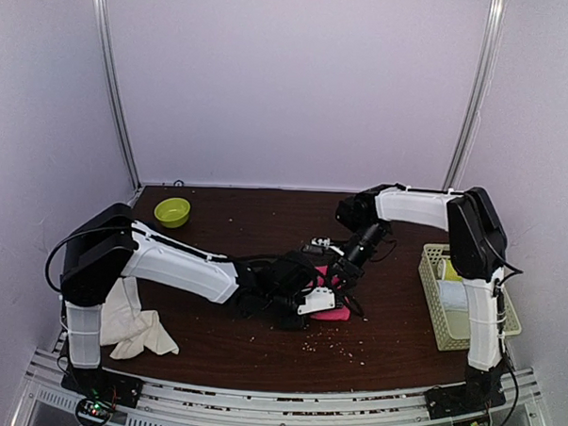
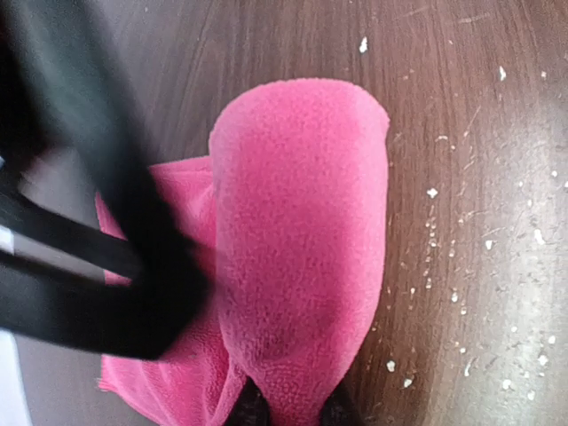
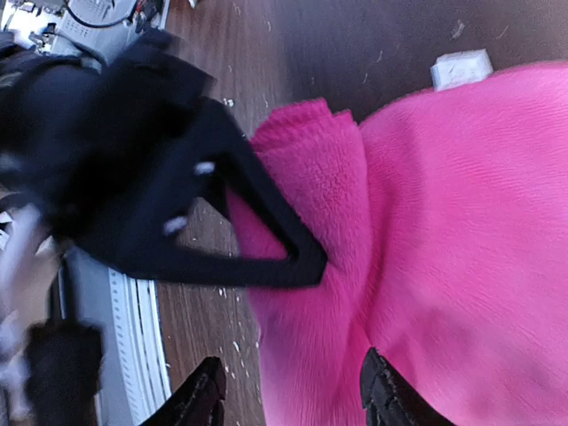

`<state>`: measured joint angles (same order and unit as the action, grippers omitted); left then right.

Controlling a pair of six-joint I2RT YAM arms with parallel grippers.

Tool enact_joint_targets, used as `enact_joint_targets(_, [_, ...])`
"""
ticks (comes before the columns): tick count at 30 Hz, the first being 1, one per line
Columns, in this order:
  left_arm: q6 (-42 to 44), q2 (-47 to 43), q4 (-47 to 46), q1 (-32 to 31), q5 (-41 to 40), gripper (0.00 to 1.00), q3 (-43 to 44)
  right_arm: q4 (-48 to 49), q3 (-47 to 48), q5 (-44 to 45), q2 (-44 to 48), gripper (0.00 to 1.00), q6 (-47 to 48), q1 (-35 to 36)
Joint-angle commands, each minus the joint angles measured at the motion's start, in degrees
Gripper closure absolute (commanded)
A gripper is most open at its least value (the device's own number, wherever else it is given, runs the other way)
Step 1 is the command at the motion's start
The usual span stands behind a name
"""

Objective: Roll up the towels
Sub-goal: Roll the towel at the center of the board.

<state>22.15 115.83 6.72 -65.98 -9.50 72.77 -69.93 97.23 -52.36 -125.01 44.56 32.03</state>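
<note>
The bright pink towel (image 2: 302,231) lies partly rolled at the middle of the table (image 1: 259,349), and it also shows in the top view (image 1: 335,312) and the right wrist view (image 3: 444,248). My left gripper (image 2: 293,413) is shut on the near end of the roll; in the top view it (image 1: 313,297) sits right at the towel. My right gripper (image 3: 293,399) is open, its jaws straddling the towel's edge, close against the left gripper's finger (image 3: 266,240). The cream towel (image 1: 133,324) lies crumpled at the front left, beside the left arm's base.
A yellow-green bowl (image 1: 172,211) stands at the back left. A pale mesh basket (image 1: 434,295) at the right edge holds a white roll (image 1: 455,301) and a yellow-green roll (image 1: 449,270). White crumbs are scattered on the wood in front of the pink towel.
</note>
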Motion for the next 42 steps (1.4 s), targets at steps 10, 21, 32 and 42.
enact_joint_targets(10, [-18.4,10.9,22.7,14.6,48.5,0.88,17.6,33.2,-20.6,10.0,45.7,0.45,-19.9,-8.0])
enact_joint_targets(21, [-26.9,24.4,26.1,21.9,67.3,0.87,26.7,21.9,-28.0,12.6,47.1,0.51,-4.0,0.2])
enact_joint_targets(32, [-27.3,26.0,26.6,22.0,66.6,0.87,27.5,45.3,-38.3,39.8,37.8,0.39,-3.0,14.7])
enact_joint_targets(42, [-26.7,25.9,26.9,22.2,66.8,0.86,26.3,53.7,-40.1,50.1,28.3,0.36,3.7,18.9])
